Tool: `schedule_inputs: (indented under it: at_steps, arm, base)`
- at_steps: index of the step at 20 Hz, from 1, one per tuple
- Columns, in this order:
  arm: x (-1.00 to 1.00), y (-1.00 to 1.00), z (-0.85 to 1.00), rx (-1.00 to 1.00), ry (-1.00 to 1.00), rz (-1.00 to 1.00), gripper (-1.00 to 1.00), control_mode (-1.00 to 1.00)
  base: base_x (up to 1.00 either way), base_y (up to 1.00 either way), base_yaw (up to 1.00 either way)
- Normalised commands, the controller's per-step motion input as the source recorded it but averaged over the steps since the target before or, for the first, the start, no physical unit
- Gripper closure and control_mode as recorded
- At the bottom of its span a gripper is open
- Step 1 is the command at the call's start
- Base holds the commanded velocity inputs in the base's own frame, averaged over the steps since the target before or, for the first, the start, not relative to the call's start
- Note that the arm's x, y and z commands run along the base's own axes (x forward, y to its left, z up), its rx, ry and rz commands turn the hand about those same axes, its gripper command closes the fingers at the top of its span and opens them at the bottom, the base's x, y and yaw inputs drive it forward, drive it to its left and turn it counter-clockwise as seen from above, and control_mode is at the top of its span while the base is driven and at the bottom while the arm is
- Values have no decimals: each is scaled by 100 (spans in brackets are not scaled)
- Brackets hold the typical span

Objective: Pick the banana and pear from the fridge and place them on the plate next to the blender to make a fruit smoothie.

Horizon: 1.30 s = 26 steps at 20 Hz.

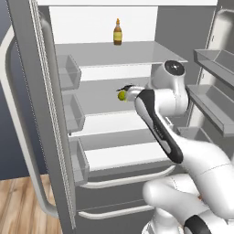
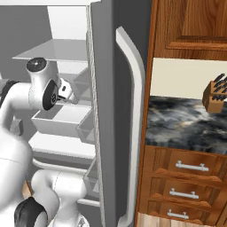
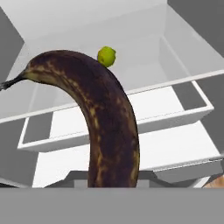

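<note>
Gripper (image 1: 126, 91) reaches into the open fridge (image 1: 55, 137) at middle-shelf height, clamped on the banana (image 3: 109, 127); fingertips visible on either side of the fruit in hand view. Banana dark brown-black, curves up from the gripper, stem pointing to the left edge of hand view. Pear (image 3: 106, 56) yellow-green, sits on the glass shelf (image 3: 144, 65) just past the banana's curve; in left base view pear (image 1: 122, 96) shows right at the gripper tip, contact unclear. Amber bottle (image 1: 117, 32) stands upright on the fridge shelf above the pear. Fridge door (image 2: 113, 111) with pale curved handle stands open, wooden cabinets (image 2: 186, 177) and a dark marbled worktop (image 2: 186, 126) beside it, knife block (image 2: 216, 95) on that worktop
</note>
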Motion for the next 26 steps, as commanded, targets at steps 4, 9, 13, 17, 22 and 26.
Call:
schedule_inputs:
  at_steps: [4, 9, 13, 17, 22, 26]
  arm:
    - [-100, -1, -100, -7, 29, 0, 100, -100]
    - [-100, -1, -94, -2, 1, 0, 100, -100]
    - [-46, 0, -13, 0, -6, 1, 100, -100]
    - [0, 0, 0, 0, 0, 0, 100, 100]
    - [0, 0, 0, 0, 0, 0, 100, 100]
    - [0, 0, 0, 0, 0, 0, 100, 100]
  base:
    - [0, 0, 0]
    - [0, 0, 0]
    - [0, 0, 0]
    - [-66, 0, 13]
    - [-100, 0, 48]
    - [-87, 1, 66]
